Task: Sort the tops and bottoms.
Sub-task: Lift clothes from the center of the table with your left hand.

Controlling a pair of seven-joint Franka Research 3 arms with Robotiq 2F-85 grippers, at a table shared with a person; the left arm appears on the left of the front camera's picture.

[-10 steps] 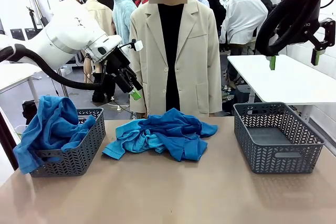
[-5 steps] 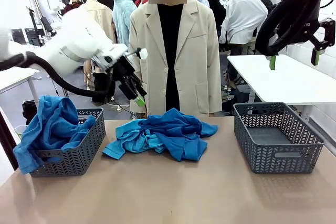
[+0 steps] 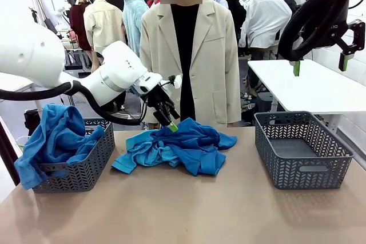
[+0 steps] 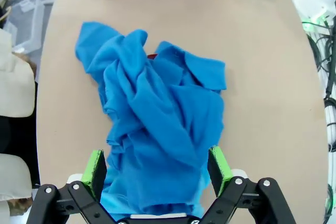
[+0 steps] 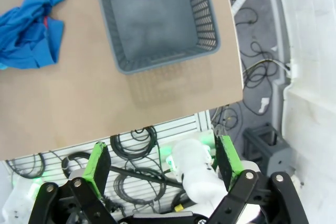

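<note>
In the front view, the heap of blue tops (image 3: 177, 146) lies mid-desk (image 3: 183, 215), loose and tangled, likely left there as the unsorted stock. The left claw (image 3: 171, 123) hovers at the heap's far edge, jaws spread wide and holding nothing, seemingly lined up for a pick. To the left of the heap, the left basket (image 3: 86, 167) already carries one blue garment (image 3: 54, 138) draped over its rim. That suggests tops belong there. To the right of the heap, the right basket (image 3: 300, 150) stands bare, probably reserved for bottoms. High above and right of the heap, the right claw (image 3: 320, 64) hangs parked, jaws wide and empty. A person (image 3: 189, 55) in a beige coat stands behind the heap.

In the left wrist view, the left claw (image 4: 157, 174) straddles the near end of the heap (image 4: 157, 108), with both green pads clear of the cloth's sides.

In the right wrist view, the right claw (image 5: 160, 161) gapes empty off the desk's edge, with the right basket (image 5: 168, 61) ahead of it and the heap (image 5: 26, 30) off to the basket's left.

The count is two baskets, two claws and one heap in two blues. How many garments the heap holds cannot be told.
</note>
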